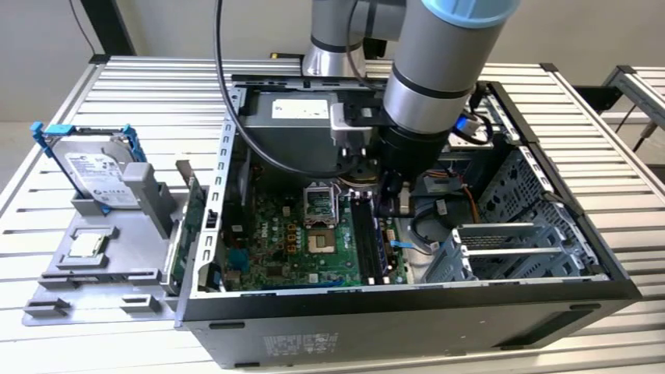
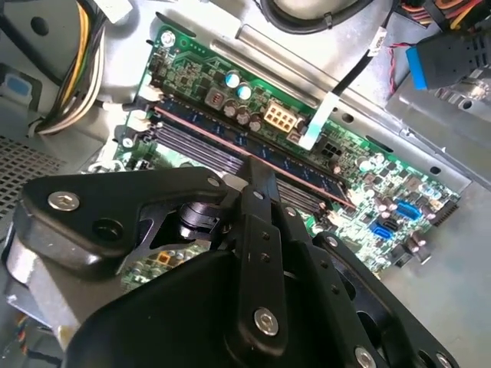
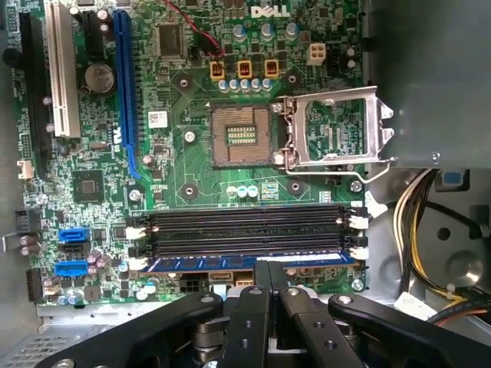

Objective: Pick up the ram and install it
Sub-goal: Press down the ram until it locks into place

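The ram (image 3: 199,264) is a long bluish stick that lies in the memory slot nearest my gripper, beside empty black slots (image 3: 245,222) on the green motherboard (image 3: 192,92). In the second wrist view the ram (image 2: 207,138) runs slantwise across the board. My gripper (image 3: 270,267) is shut, its two fingers side by side along the stick's length, with their tips on its upper edge near the middle (image 2: 259,172). In the exterior view the gripper (image 1: 390,206) reaches down inside the open computer case (image 1: 416,312).
A silver hard drive in a blue bracket (image 1: 99,167) stands on a grey holder outside the case, at the exterior view's left. An open processor socket (image 3: 239,134) lies beyond the slots. Cables (image 1: 457,210) and a drive cage (image 1: 509,249) crowd the case's other side.
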Available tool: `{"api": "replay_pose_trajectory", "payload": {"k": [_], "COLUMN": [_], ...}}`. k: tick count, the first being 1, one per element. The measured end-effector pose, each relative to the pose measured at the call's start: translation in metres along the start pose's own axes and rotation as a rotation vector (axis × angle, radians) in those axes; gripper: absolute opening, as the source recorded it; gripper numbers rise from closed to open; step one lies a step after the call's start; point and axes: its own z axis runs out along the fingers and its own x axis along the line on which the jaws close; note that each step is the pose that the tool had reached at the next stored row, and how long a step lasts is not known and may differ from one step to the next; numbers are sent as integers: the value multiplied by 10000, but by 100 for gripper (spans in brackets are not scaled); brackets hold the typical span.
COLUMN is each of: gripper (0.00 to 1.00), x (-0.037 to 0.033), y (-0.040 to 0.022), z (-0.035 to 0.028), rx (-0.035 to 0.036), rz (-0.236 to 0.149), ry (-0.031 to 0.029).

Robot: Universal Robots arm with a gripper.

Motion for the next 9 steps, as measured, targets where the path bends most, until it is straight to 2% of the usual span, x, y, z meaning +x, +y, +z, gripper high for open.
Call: {"api": "replay_pose_trajectory", "payload": {"k": [3, 9], "gripper": [0, 0], "x": [30, 43], "y": [-1, 0], "z": [2, 3], "rx": [-15, -35], "rz": [-37, -36], "ry": [15, 16]}}
